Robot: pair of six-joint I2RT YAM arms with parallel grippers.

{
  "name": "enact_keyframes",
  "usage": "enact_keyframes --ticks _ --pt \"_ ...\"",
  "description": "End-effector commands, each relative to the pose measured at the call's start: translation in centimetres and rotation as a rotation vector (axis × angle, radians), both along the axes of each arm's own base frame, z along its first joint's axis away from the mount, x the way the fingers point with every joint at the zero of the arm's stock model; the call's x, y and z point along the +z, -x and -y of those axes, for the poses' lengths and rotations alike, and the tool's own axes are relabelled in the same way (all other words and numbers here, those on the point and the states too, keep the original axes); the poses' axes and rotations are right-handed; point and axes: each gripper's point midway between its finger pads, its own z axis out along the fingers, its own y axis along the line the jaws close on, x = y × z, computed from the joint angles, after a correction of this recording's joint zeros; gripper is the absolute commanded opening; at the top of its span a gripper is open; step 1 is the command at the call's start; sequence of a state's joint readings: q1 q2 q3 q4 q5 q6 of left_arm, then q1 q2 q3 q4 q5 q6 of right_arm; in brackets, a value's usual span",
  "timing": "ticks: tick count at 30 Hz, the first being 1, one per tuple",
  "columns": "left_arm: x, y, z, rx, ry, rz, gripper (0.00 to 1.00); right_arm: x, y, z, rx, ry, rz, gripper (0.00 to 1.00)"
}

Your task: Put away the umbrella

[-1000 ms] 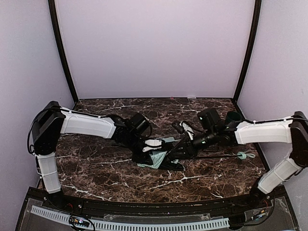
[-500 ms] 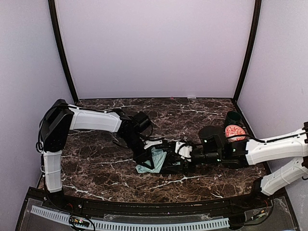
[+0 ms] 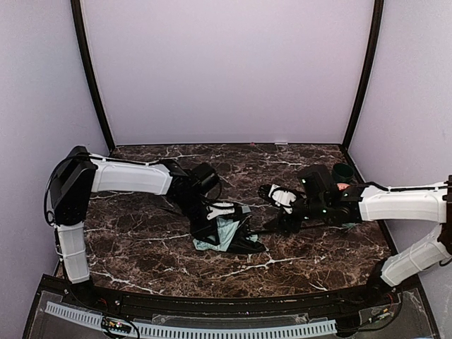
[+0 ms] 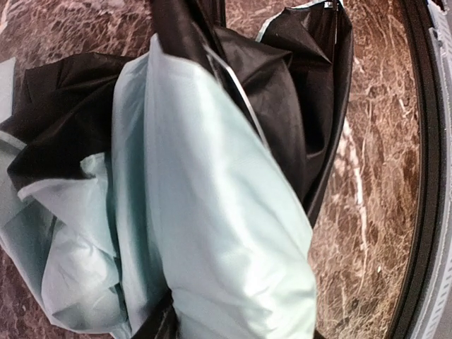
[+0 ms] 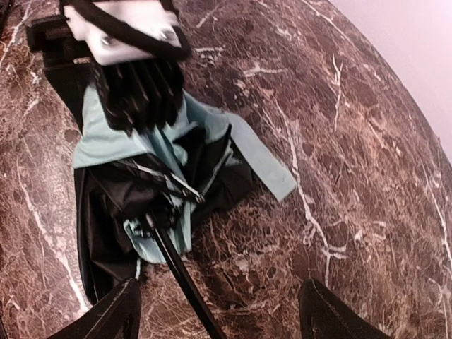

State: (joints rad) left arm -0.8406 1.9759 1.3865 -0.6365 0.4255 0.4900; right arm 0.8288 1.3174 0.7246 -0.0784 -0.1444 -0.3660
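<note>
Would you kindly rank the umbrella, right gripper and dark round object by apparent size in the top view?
1. umbrella, clearly largest.
2. right gripper.
3. dark round object, though it is partly hidden, so this is less sure.

You see the umbrella (image 3: 227,235) lying on the table (image 3: 141,247), a bit left of the middle of the top view. The left gripper (image 3: 212,222) sits on the umbrella's upper left side. The right gripper (image 3: 275,209) is just to the right of the cloth. In the right wrist view, the shaft (image 5: 180,272) runs from the cloth down to the bottom edge, between the two fingers (image 5: 109,318). A small round pot (image 3: 344,171) stands far right, just behind the right arm.
</note>
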Motion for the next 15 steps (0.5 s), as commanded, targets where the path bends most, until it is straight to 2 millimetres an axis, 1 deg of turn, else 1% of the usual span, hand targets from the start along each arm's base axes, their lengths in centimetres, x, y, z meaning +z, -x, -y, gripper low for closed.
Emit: enact_keyframes --ticks 1,4,8,10,12,13,15 --pt "-1.5 -1.0 -5.0 0.022 -0.195 0.129 0.39 -2.6 0.0 1.5 -0.073 0.09 -0.147 0.77" --pt "-1.0 -1.0 -5.7 0.007 -0.205 0.172 0.39 -5.3 -0.4 1.7 -0.092 0.173 -0.194 0.77" --pt "-0.6 -0.7 -5.9 -0.01 -0.194 0.188 0.41 -8.8 -1.8 1.0 -0.097 0.246 -0.229 0.76" --pt "-0.3 -0.5 -5.9 -0.017 -0.182 0.199 0.43 -9.6 -2.5 0.3 -0.089 0.251 -0.258 0.72" --pt "0.1 0.0 -5.9 -0.036 -0.167 0.203 0.46 -9.9 -2.9 -0.5 -0.065 0.248 -0.288 0.64" --pt "0.2 0.1 -5.8 -0.041 -0.163 0.217 0.46 -9.7 -3.1 -1.1 -0.049 0.236 -0.292 0.56" --pt "0.7 -0.2 -5.8 -0.037 -0.15 0.256 0.47 -9.8 -2.8 -1.8 -0.019 0.22 -0.318 0.35"
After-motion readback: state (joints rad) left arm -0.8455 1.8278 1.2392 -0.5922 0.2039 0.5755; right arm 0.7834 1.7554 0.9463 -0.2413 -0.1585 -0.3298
